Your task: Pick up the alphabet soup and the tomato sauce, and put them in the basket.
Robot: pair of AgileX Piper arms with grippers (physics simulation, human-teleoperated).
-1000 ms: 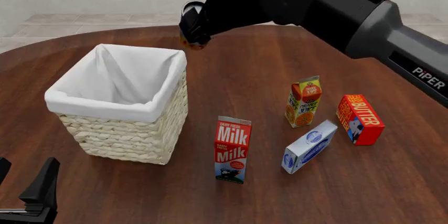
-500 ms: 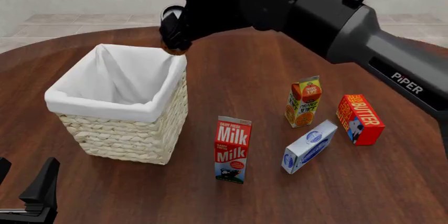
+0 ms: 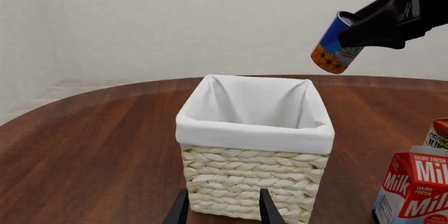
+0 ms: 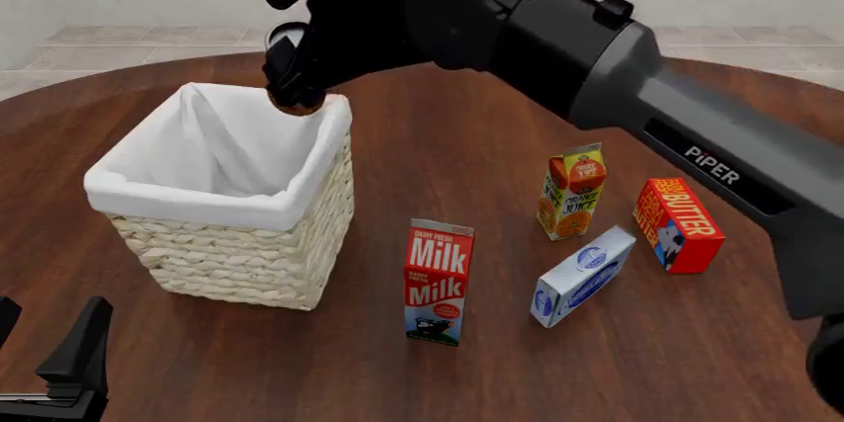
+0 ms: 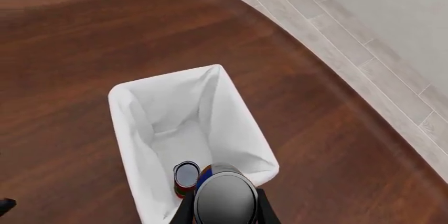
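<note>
My right gripper [image 3: 378, 27] pinches the alphabet soup [image 3: 334, 44] above the basket [image 4: 251, 207] rim's far-right corner, lined up for a drop beside the tomato sauce [image 5: 185, 178] already inside; my left gripper [image 4: 53, 368] rests spread.

Woven wicker basket [image 4: 251, 254] with white cloth liner; glossy wooden table [image 4: 475, 106].

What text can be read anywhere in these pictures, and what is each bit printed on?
"PiPER": right arm.
"Milk", twice, under small "DAIRY FRESH": milk carton.
"BUTTER": red butter box.
Orange juice carton, blue and white box, held alphabet soup can: print too small to read.
</note>
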